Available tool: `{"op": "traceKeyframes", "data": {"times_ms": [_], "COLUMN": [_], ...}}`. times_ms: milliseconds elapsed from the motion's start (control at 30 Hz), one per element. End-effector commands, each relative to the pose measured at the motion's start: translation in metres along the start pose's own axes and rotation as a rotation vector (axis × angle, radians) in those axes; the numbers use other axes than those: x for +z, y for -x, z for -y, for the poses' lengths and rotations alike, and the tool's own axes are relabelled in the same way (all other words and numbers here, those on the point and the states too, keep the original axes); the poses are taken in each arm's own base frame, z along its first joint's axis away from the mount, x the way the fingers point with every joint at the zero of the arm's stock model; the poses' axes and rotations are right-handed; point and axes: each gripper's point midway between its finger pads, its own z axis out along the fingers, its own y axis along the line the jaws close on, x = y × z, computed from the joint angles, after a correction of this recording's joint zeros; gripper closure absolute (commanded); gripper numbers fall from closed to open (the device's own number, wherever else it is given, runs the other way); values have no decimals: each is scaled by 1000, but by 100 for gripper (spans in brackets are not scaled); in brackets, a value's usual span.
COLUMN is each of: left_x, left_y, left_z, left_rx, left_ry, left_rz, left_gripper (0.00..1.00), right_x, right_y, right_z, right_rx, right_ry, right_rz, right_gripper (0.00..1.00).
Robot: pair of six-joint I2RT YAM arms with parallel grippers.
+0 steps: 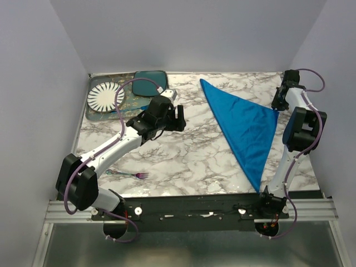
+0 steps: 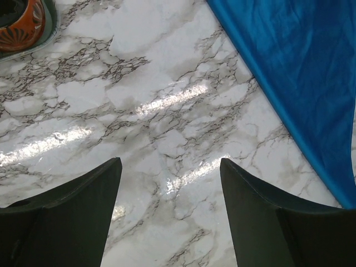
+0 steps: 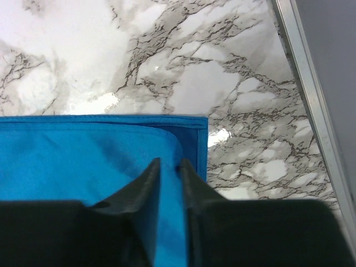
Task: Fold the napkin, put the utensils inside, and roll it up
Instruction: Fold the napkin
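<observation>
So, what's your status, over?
Left gripper open, empty. Right gripper narrow at napkin corner, grip unclear. Fork outside it, near edge. Nothing in the way.

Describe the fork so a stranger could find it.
Start at the marble table and look toward its near left corner. The fork lies flat alone, small and slim, with purple tines and a bluish handle, far from the big blue napkin on the right.

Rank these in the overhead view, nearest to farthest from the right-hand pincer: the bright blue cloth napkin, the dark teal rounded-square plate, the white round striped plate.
1. Bright blue cloth napkin: its right corner lies at the right pincer.
2. Dark teal rounded-square plate: far side, left of centre.
3. White round striped plate: far left corner.
</observation>
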Motion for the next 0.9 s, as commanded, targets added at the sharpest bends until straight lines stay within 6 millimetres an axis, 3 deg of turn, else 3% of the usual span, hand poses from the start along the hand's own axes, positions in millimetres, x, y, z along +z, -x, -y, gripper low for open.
{"op": "traceKeyframes", "data": {"times_ms": [0, 67, 133, 167, 200, 233, 300, 333, 367, 400, 433, 500, 567, 633, 700, 767, 867], "left_x": [5, 15, 33, 40, 45, 63, 82, 105, 114, 126, 147, 165, 191, 213, 222, 244, 269], "left_y": [12, 16, 24, 37, 41, 45, 68, 71, 83, 85, 90, 101, 109, 116, 129, 126, 130], "left_z": [13, 23, 33, 44, 57, 62, 78, 83, 92, 95, 98, 101, 101, 101, 103, 98, 80], "left_rx": [-19, -38, -84, -144, -177, -206, -261, -279, -287, -296, -306, -322, -338, -356, -414, -485, -528], "left_ry": [-37, -73, -119, -173, -250, -268, -343, -361, -410, -420, -428, -470, -469, -477, -512, -531, -492], "left_rz": [15, -2, -25, -4, -14, -12, 60, 56, 82, 76, 75, 100, 131, 163, 217, 230, 294], "left_gripper": [19, 19, 19, 20, 23, 28, 32, 39, 44, 48, 55, 61, 67, 73, 75, 83, 89], "right_x": [3, -7, -31, -32, -43, -65, -71, -85, -91, -90, -99, -117, -124, -124, -124, -126, -126], "right_y": [4, 9, 10, -12, -16, -12, -37, -36, -40, -60, -67, -72, -102, -121, -134, -151, -157], "right_z": [11, 13, 17, 19, 20, 6, 8, 14, 11, 9, -17, -47, -80, -93, -112, -130, -152], "right_rx": [-13, -1, 40, 60, 95, 145, 177, 213, 230, 247, 270, 270, 215, 176, 131, 122, 104], "right_ry": [-50, -62, -78, -90, -88, -4, 0, -17, -3, 13, 160, 322, 433, 452, 495, 553, 601], "right_rz": [-16, -14, -2, -43, -35, -2, -8, 23, 24, -16, -36, -3, -58, -82, -105, -142, -145], "right_gripper": [58, 48, 42, 39, 38, 38, 38, 38, 38, 38, 39, 38, 40, 43, 49, 53, 58]}}
